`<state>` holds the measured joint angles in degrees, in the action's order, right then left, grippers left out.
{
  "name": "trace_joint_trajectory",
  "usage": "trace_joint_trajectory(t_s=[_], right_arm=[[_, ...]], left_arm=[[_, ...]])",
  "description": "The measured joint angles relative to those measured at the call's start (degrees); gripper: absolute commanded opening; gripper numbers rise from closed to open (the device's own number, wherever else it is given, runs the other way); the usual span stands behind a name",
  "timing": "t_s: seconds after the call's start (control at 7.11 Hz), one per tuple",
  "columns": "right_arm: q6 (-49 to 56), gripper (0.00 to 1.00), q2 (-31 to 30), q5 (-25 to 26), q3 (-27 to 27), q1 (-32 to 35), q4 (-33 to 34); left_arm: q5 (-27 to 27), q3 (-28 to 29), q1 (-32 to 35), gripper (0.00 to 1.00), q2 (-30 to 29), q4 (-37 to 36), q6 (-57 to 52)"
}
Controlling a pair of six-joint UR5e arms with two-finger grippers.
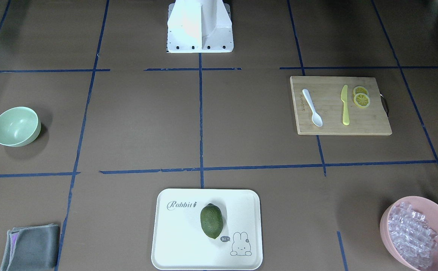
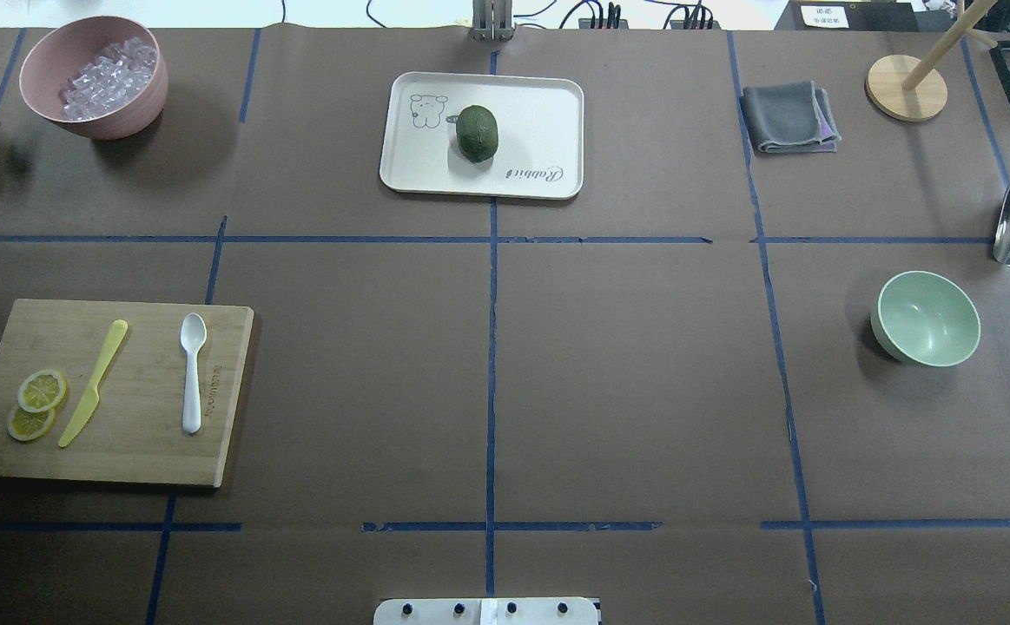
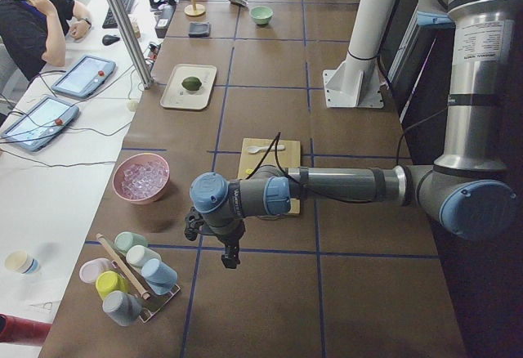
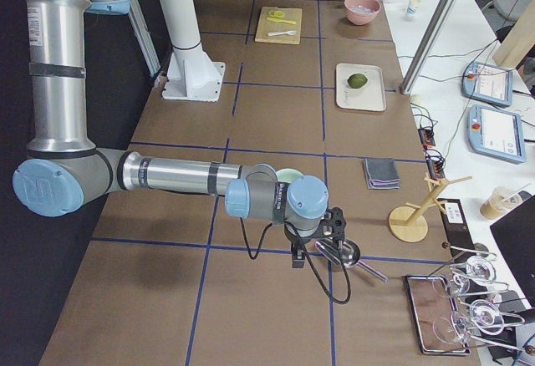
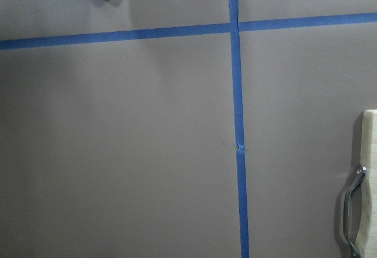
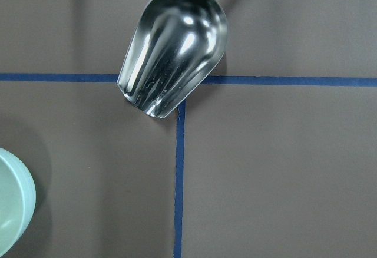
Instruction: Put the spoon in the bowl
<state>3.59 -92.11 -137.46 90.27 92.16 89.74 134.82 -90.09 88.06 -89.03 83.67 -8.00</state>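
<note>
The white spoon (image 2: pixel 193 371) lies on a wooden cutting board (image 2: pixel 148 443) at the table's left, scoop pointing away from the robot's base; it also shows in the front view (image 1: pixel 312 107). The mint-green bowl (image 2: pixel 928 318) stands empty at the right and shows in the front view (image 1: pixel 15 126) and at the right wrist view's edge (image 6: pixel 12 205). My left gripper (image 3: pixel 231 256) hangs over bare table beyond the board's left end. My right gripper (image 4: pixel 298 259) hangs near the bowl, over a metal scoop. Both grippers are open.
A yellow-green knife (image 2: pixel 92 384) and lemon slices (image 2: pixel 36 404) share the board. A pink bowl of clear cubes (image 2: pixel 92 74), a white tray (image 2: pixel 539 113) with a green fruit, a grey cloth (image 2: pixel 787 117), a metal scoop (image 6: pixel 174 52) and a wooden stand (image 2: pixel 904 87) sit around.
</note>
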Motion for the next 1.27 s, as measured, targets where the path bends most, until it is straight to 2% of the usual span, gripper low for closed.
trace_joint_trajectory(t_s=[1.27], right_arm=[[-0.64, 1.0, -0.07, -0.39, 1.16, -0.06, -0.06]], left_arm=[[0.02, -0.29, -0.01, 1.0, 0.0, 0.0, -0.09]])
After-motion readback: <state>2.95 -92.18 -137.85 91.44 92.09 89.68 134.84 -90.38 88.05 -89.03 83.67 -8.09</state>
